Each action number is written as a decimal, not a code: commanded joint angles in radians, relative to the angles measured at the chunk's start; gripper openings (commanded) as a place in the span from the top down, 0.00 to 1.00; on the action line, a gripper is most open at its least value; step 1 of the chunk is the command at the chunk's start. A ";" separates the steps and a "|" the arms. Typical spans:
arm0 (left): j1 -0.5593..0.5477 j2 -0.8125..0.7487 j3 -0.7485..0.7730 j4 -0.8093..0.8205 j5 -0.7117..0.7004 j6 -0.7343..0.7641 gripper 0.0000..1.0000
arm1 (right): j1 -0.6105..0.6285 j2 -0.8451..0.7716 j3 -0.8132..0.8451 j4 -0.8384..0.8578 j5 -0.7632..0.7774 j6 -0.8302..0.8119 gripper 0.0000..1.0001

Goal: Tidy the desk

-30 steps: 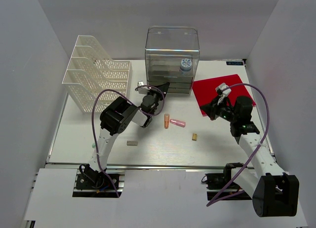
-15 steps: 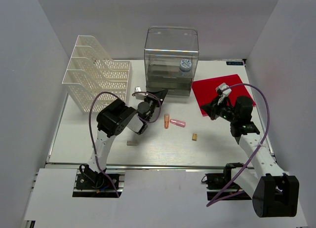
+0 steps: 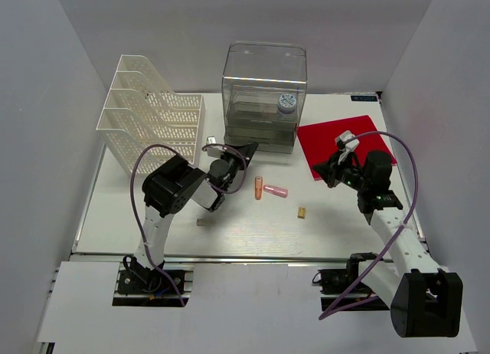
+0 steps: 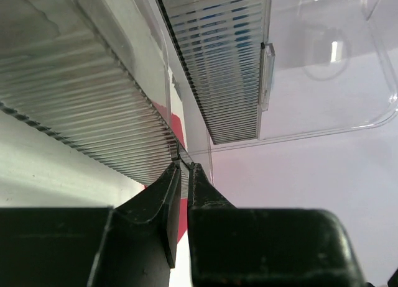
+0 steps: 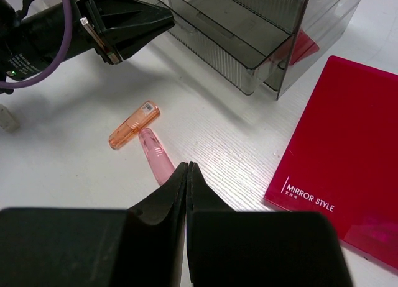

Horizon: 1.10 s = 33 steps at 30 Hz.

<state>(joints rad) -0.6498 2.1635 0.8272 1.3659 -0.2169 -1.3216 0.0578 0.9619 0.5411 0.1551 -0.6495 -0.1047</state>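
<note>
Surface: white desk [image 3: 253, 235] is lying flat between plain grey walls, filling the middle of the top view and carrying every item; its metal rail is facing the arm bases.
Surface axis: long side is running left to right across both arms; short side is running from the rail toward the back wall; top face is pointing up.
Left jaws: are pinching, almost closed, what seems to be the thin clear front lip of the drawer [image 5: 230, 26], which is standing pulled out of the clear drawer box [image 3: 264, 78]. The wrist view is too close to show how deep the hold is.
Right jaws: are hanging closed and empty, high over the desk, to the right of the pink cap [image 5: 155, 155], with the orange tube [image 5: 133, 125] beside it and the red booklet [image 5: 348, 132] to the right.
Risk, drawer: such a shallow pinch is likely asking for a slip off the lip.
Risk, box: a pull or push that binds is probably going to drag the whole light box across the surface instead of sliding the drawer.
Risk, cap: jaws coming down closed are going to shove the cap or roll it away, not grasp it.
Risk, tube: the drawer front is sitting near the tube, so a sideways swing may be knocking it.
</note>
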 commanded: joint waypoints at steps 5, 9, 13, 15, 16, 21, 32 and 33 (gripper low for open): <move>-0.025 -0.039 0.066 -0.252 0.106 0.051 1.00 | -0.015 -0.009 -0.006 0.017 0.007 -0.013 0.97; -0.045 -0.037 0.043 -0.225 0.136 0.050 1.00 | -0.013 -0.009 -0.004 0.015 0.002 -0.015 0.97; -0.063 -0.050 0.003 -0.188 0.131 0.047 1.00 | -0.016 -0.009 -0.006 0.014 -0.001 -0.015 0.97; -0.074 -0.053 -0.014 -0.177 0.129 0.044 1.00 | -0.019 -0.011 -0.004 0.015 0.001 -0.016 0.96; -0.074 -0.056 -0.017 -0.176 0.129 0.042 1.00 | -0.018 -0.011 -0.006 0.015 0.001 -0.016 0.97; -0.085 -0.067 -0.034 -0.171 0.126 0.038 1.00 | -0.023 -0.011 -0.007 0.009 -0.009 -0.032 0.94; -0.094 -0.077 -0.097 -0.142 0.102 -0.017 1.00 | -0.030 -0.002 -0.007 0.003 -0.025 -0.043 0.88; -0.085 -0.077 -0.102 -0.139 0.102 -0.028 1.00 | -0.029 0.000 -0.007 0.001 -0.025 -0.043 0.88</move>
<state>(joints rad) -0.7242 2.1044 0.7715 1.3121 -0.1482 -1.3434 0.0376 0.9619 0.5404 0.1516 -0.6582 -0.1318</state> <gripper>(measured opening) 0.186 0.123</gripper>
